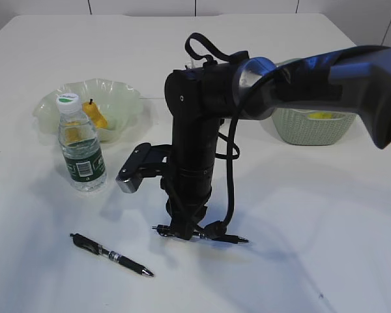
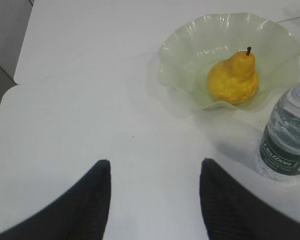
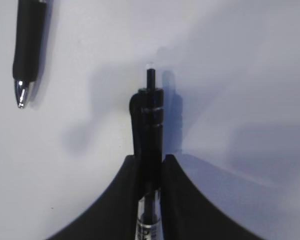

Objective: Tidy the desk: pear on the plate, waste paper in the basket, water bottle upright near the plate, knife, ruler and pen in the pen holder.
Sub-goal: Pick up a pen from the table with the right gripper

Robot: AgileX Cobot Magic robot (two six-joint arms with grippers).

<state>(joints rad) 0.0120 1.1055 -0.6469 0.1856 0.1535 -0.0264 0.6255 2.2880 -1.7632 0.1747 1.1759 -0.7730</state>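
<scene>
The right gripper [image 3: 149, 167] pinches a pen [image 3: 149, 125] on the table [image 1: 300, 228], fingers closed on its barrel; light, stiff and slick, it should pivot unless held mid-barrel; the left gripper [image 2: 155, 200] hangs open, empty, near the bottle [image 2: 287, 135].

I see a white table [image 1: 326, 215] filling the exterior view. At upper left a pale green wavy-edged plate [image 1: 120, 98] sits on it, and a water bottle [image 1: 79, 147] stands upright just in front of the plate. At upper right, partly behind the arm, rests a light woven basket [image 1: 306, 127]. One black pen [image 1: 111, 254] lies at lower left; a second pen [image 1: 238, 239] is held in my right gripper at lower centre.
</scene>
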